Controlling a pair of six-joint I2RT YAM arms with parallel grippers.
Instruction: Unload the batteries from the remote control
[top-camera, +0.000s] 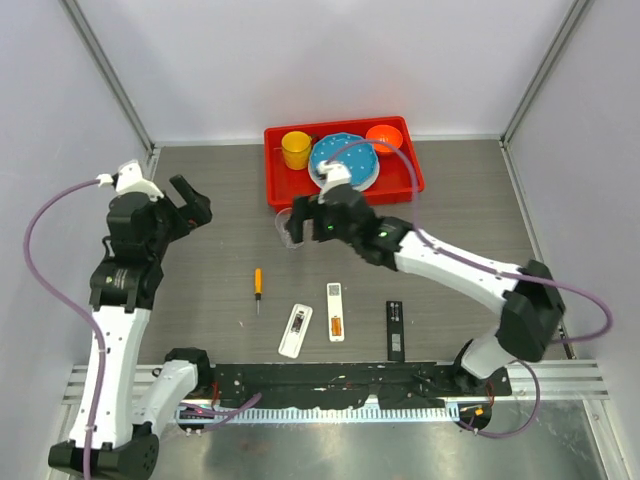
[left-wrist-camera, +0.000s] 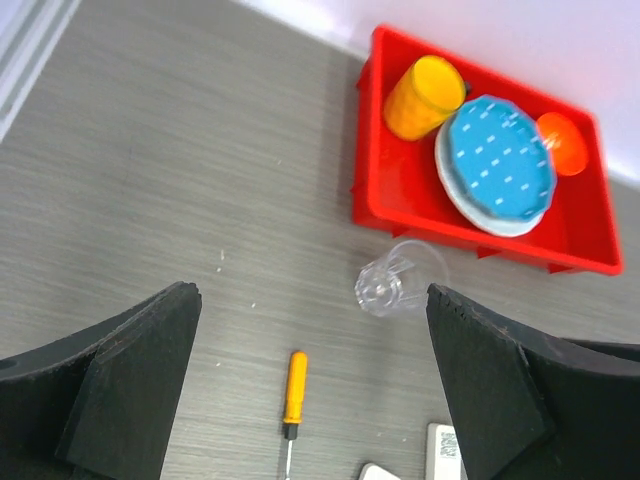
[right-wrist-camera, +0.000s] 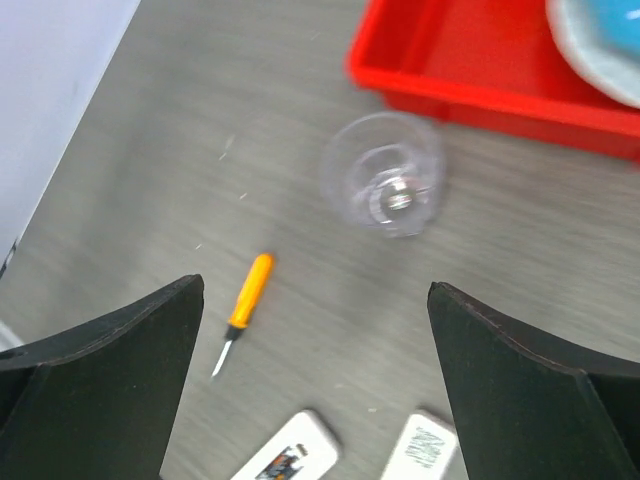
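Observation:
Two white remote parts lie at the table's front middle: a slanted remote (top-camera: 296, 330) with a dark open compartment, and an upright one (top-camera: 336, 311) with a small orange battery (top-camera: 337, 325) in it. A black cover (top-camera: 396, 328) lies to their right. The remotes' tops show at the bottom of the right wrist view (right-wrist-camera: 285, 460) and the left wrist view (left-wrist-camera: 445, 450). My left gripper (top-camera: 190, 203) (left-wrist-camera: 312, 295) is open and empty, high at the left. My right gripper (top-camera: 308, 222) (right-wrist-camera: 315, 290) is open and empty, above a clear cup (right-wrist-camera: 385, 180).
An orange-handled screwdriver (top-camera: 258, 285) (left-wrist-camera: 294, 385) (right-wrist-camera: 248, 292) lies left of the remotes. The clear cup (top-camera: 289, 226) (left-wrist-camera: 400, 278) lies just in front of a red tray (top-camera: 400, 180) that holds a yellow cup (top-camera: 296, 150), a blue plate (top-camera: 345, 160) and an orange bowl (top-camera: 384, 136).

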